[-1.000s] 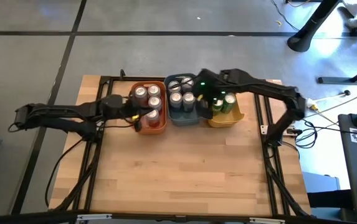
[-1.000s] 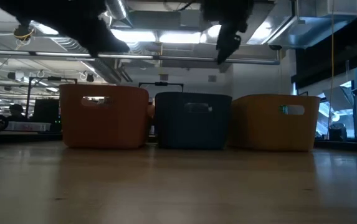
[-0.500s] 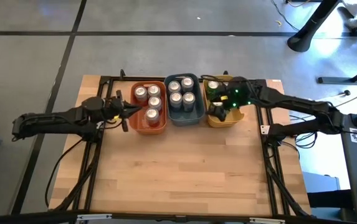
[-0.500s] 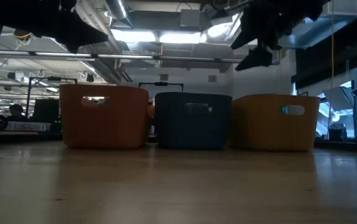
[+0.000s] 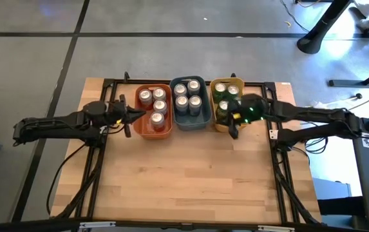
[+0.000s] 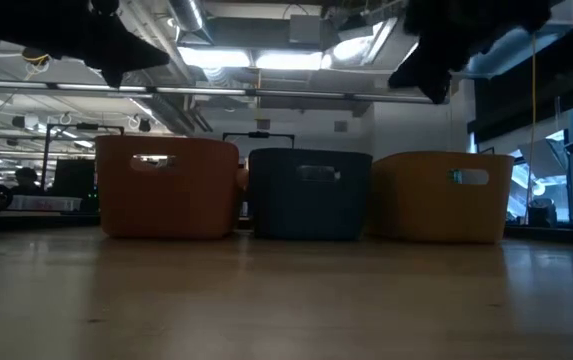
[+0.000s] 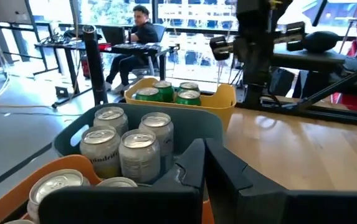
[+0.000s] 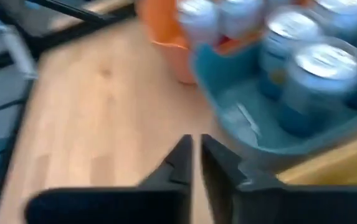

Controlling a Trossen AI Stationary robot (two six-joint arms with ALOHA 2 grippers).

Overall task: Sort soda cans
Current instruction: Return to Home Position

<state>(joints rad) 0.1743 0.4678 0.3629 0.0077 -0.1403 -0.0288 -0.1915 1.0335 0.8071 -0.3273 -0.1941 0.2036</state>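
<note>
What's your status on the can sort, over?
Left gripper shut, empty, beside orange bin. Right gripper shut, empty, by yellow bin. Soda cans all in bins. Nothing in the way.

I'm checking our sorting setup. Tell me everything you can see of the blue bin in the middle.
The blue bin is a dull blue-grey rectangular tub, plastic by its look, with rounded corners and smooth walls. It stands upright near the far edge of the wooden table, the middle of three, close between the orange bin and the yellow bin. At least four silver-topped soda cans stand upright inside. Neither the left hand nor the right hand touches it.
</note>
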